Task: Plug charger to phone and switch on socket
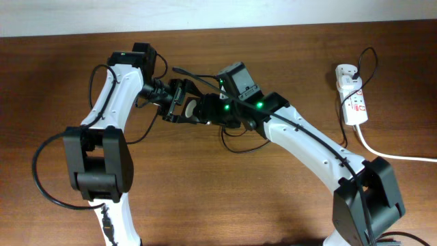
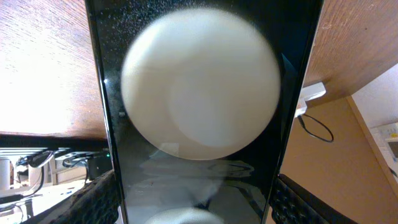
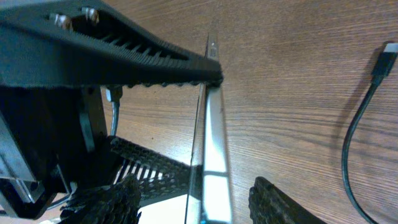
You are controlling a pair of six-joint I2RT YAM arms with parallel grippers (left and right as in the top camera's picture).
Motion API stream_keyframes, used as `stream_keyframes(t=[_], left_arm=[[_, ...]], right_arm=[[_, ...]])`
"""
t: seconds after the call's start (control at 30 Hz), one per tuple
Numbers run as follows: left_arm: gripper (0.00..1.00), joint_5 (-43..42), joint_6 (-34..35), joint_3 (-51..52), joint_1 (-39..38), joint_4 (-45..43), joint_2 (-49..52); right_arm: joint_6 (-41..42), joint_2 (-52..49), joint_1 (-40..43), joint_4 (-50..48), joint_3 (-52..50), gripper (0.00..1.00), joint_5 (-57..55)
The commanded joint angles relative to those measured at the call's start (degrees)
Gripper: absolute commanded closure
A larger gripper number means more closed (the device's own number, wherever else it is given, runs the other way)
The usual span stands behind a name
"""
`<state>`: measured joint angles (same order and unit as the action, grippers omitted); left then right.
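Note:
The black phone [image 1: 194, 109] is held above the table middle, between both grippers. My left gripper [image 1: 179, 102] is shut on its two long edges; its glossy side [image 2: 199, 93] with a large white round disc on it fills the left wrist view, a finger on each side [image 2: 196, 208]. My right gripper [image 1: 213, 113] is open, and the phone's thin edge [image 3: 211, 155] stands between its fingers [image 3: 193, 202] with a gap on both sides. The charger's black plug tip [image 3: 385, 59] lies loose on the table, also seen from overhead [image 1: 176, 69]. The white socket [image 1: 351, 99] lies far right.
The socket's thick white cord [image 1: 392, 156] runs off the right edge. The thin black charger cable [image 1: 371, 58] [image 1: 239, 147] loops by the socket and under the right arm. The socket also shows past the phone in the left wrist view [image 2: 309, 96].

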<state>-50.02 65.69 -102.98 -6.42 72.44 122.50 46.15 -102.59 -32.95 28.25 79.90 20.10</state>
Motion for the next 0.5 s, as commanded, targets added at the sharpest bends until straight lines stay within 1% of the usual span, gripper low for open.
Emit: stream_keyframes(t=[0.0, 0.03, 0.23, 0.3, 0.47], left_arm=[[0.87, -0.7, 0.7, -1.6, -0.2, 0.1, 0.3], [0.87, -0.7, 0.7, -1.6, -0.2, 0.1, 0.3], [0.87, -0.7, 0.7, -1.6, -0.2, 0.1, 0.3], [0.87, -0.7, 0.7, -1.6, -0.2, 0.1, 0.3], [0.87, -0.7, 0.7, -1.6, -0.2, 0.1, 0.3]], right_arm=[[-0.2, -2.0, -0.6, -0.7, 0.9, 0.44, -1.7], [-0.2, -2.9, -0.6, -0.9, 0.9, 0.49, -1.7], [-0.2, -3.0, -0.6, -2.8, 0.9, 0.59, -1.7], [-0.2, -3.0, -0.6, -2.9, 0.9, 0.68, -1.7], [-0.2, -3.0, -0.6, -3.2, 0.9, 0.73, -1.2]])
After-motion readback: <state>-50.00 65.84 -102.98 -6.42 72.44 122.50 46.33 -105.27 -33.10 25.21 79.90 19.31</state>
